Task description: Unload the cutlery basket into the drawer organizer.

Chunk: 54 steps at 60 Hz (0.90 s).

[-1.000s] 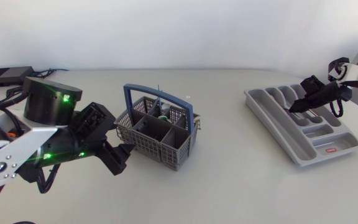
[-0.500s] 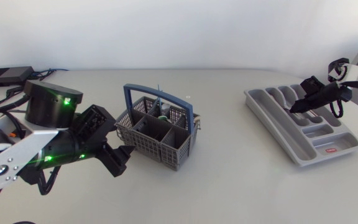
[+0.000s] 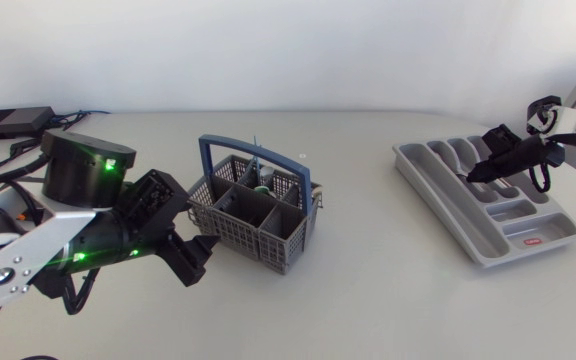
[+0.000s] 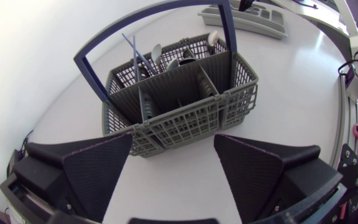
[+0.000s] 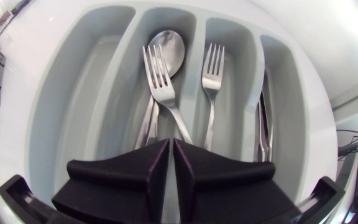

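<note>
A grey plastic cutlery basket [image 3: 253, 215] with a blue carrying handle [image 3: 205, 165] stands left of centre on the pale table [image 3: 368, 290], with the left arm's gripper [image 3: 196, 258] held above the tabletop just beside its near side. The left wrist view shows this gripper [image 4: 173, 140] with its two wedge fingers spread wide. The basket [image 4: 185, 106] sits ahead of them and clear of both fingertips, so nothing is held. Spoon bowls [image 4: 156, 55] stick up from the compartments on the basket's far side, while the compartments nearest the gripper show nothing I can make out. The grey drawer organizer [image 3: 433, 205] lies well apart from the basket, at an angle near the right end of the table. The right arm's gripper [image 3: 473, 172] hangs over the organizer's long compartments. In the right wrist view the right gripper [image 5: 171, 144] has its fingers drawn almost together, with only a thin slit between them. Ahead of it the organizer [image 5: 73, 112] holds sorted pieces. A spoon [image 5: 166, 46] lies in one long slot with a fork [image 5: 160, 81] lying slantwise over it. The fork's handle runs back under the fingertips, and whether they touch it cannot be told. A second fork [image 5: 211, 68] lies straight in the next slot, and knives [image 5: 265, 124] lie on edge in the slot beyond that. The wide outer slot on the other side looks bare. A flat black box [image 3: 13, 120] sits at the far left corner of the table.
</note>
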Each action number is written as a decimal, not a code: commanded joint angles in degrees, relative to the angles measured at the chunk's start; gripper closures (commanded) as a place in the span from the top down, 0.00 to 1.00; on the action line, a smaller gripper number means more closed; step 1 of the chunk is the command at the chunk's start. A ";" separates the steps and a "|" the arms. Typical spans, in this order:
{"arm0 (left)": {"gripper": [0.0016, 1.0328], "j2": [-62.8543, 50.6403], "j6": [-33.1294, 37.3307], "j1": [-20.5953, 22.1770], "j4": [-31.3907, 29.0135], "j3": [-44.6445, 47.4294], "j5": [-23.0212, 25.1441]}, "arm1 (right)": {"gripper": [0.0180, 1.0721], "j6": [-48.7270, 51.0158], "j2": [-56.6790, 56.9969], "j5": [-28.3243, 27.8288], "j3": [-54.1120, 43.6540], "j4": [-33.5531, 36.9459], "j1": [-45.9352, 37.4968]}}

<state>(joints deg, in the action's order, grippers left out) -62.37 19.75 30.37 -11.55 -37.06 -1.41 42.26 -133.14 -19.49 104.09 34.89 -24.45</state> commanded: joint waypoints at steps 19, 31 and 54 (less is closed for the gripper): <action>0.89 -1.18 0.73 0.57 0.65 1.81 0.09 | 0.46 0.98 3.06 -0.20 -1.96 -0.88 0.72; 0.90 -1.26 0.73 0.57 0.74 1.73 0.09 | 0.46 1.07 2.71 -0.38 -0.73 -1.23 1.24; 0.90 -2.06 0.73 0.74 1.00 1.64 0.09 | 0.46 0.37 -1.77 -0.20 4.19 -0.88 2.39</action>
<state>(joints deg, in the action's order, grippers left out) -63.26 19.75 30.57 -11.20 -36.95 -1.41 42.24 -131.98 -19.51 106.61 34.06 -22.55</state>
